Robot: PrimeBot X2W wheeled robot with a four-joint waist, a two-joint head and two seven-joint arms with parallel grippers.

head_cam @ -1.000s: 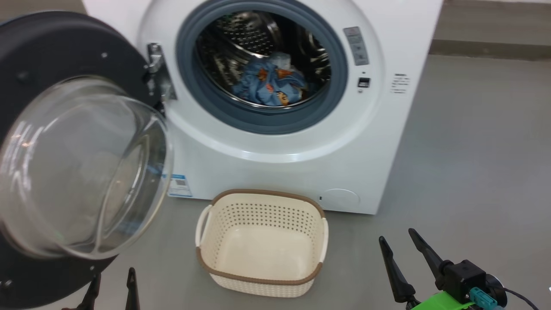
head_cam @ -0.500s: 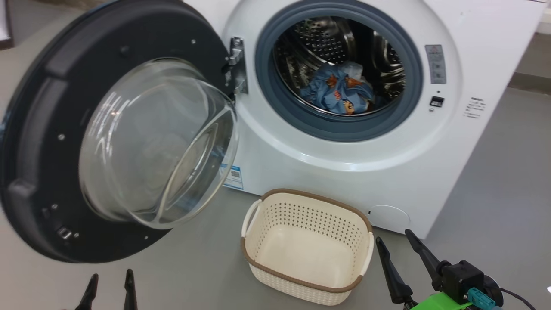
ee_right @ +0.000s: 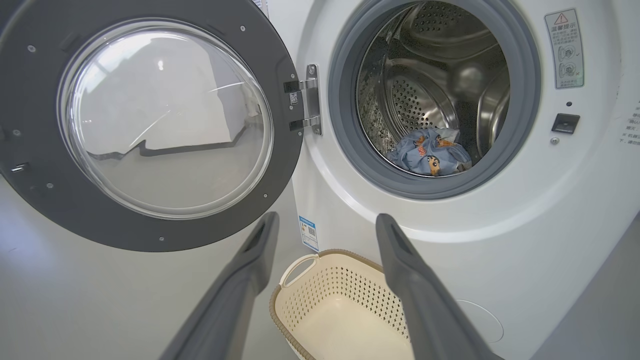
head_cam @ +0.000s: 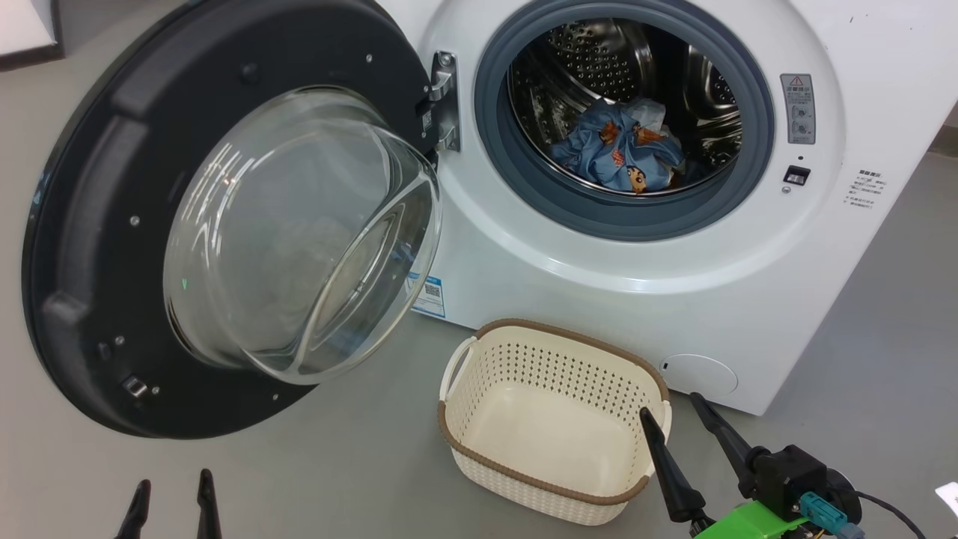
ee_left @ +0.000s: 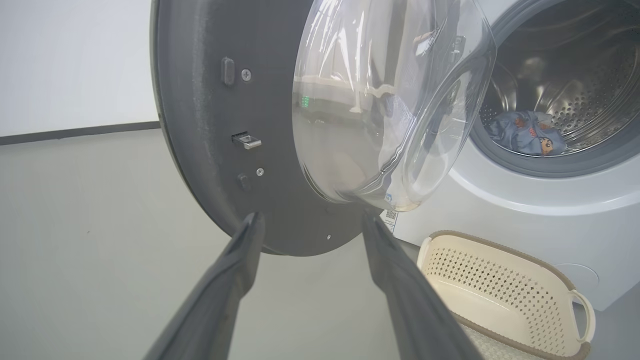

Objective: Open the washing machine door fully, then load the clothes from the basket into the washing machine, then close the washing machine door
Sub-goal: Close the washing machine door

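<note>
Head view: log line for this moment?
black-rimmed round glass door open | blue cartoon-print clothes in steel drum | cream perforated plastic basket empty | left gripper open | right gripper open

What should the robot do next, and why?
Probably raise the left end effector to the black rim of the washing machine door and start swinging it shut: the clothes already lie in the drum, the basket is empty, and the right end effector, also open, holds nothing.

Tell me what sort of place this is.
Probably a laundry corner, perhaps a test room: a white front-loading washing machine with its door open, a perforated basket before it, and a bare grey floor.
</note>
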